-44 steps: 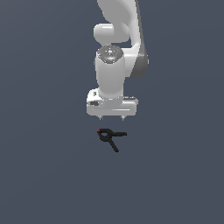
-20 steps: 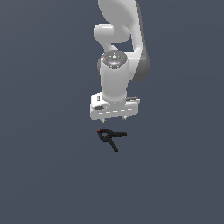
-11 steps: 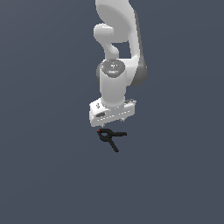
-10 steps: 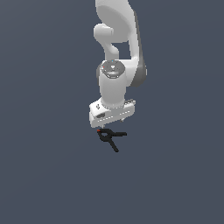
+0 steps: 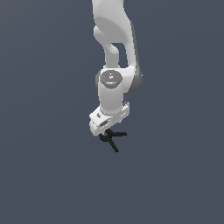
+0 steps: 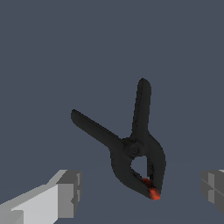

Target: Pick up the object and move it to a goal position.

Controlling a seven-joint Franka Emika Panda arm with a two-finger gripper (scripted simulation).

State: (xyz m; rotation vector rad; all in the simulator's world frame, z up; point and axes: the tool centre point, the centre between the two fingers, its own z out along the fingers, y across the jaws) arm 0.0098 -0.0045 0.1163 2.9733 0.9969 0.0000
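You will find nothing to read here: no text, label, brand, number or sign shows on the white arm (image 5: 113, 87), on the black clamp (image 6: 131, 148), or on the plain grey ground in either view.

A plain, dark blue-grey surface (image 5: 48, 175) is filling the whole exterior view, evenly lit and unmarked. No edge or corner of it is showing, so its extent cannot be told. The same flat surface (image 6: 52, 52) is lying across the wrist view as the background, matte and uniform in colour.
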